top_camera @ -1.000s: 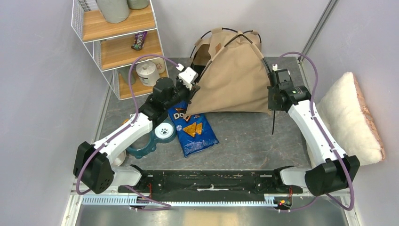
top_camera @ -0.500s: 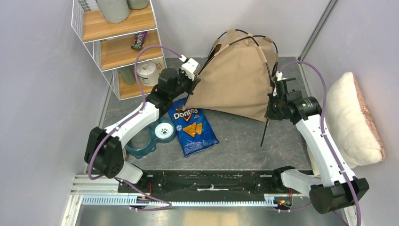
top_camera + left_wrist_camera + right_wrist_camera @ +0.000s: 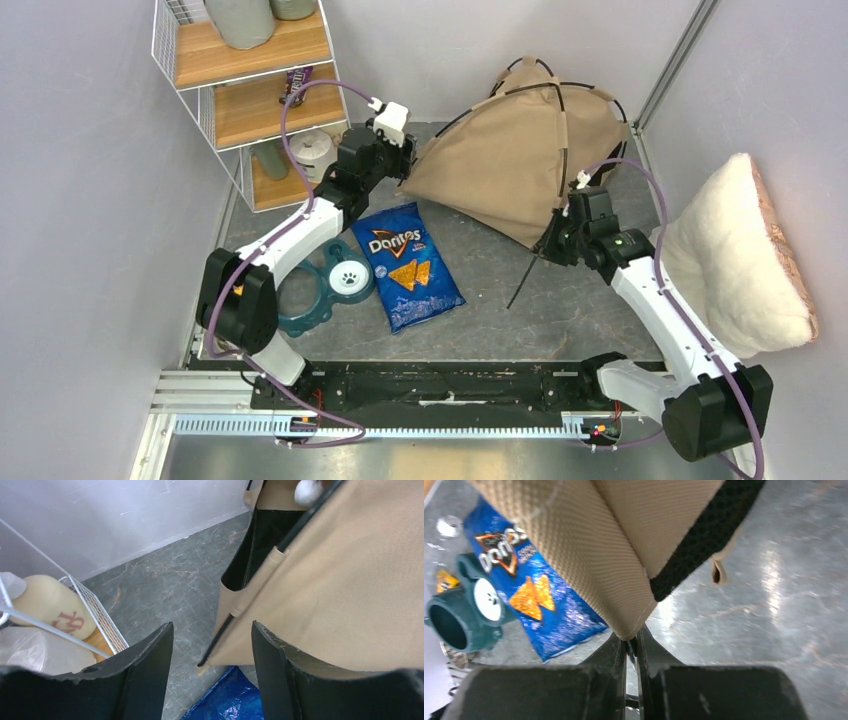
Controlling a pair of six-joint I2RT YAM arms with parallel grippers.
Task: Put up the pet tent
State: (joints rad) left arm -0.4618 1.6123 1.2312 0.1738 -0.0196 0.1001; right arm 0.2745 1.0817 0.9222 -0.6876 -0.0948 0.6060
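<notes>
The tent [image 3: 515, 150] sat tilted at the back of the table [image 3: 590, 310], close to the rear wall, with black poles bowed over its tan fabric. The right gripper [image 3: 631, 639] kept its jaws pinched on a lower corner of the fabric. The left gripper [image 3: 212, 630] held its jaws wide apart, the tent's left corner and a pole end lying between them.

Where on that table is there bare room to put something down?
The biggest bare patch of table lies between the Doritos bag, the pet tent and the right arm, though a black pole slants into it. A narrower strip runs in front of the bag. The left side is crowded: teal pet bowl, left arm, wire shelf.
</notes>
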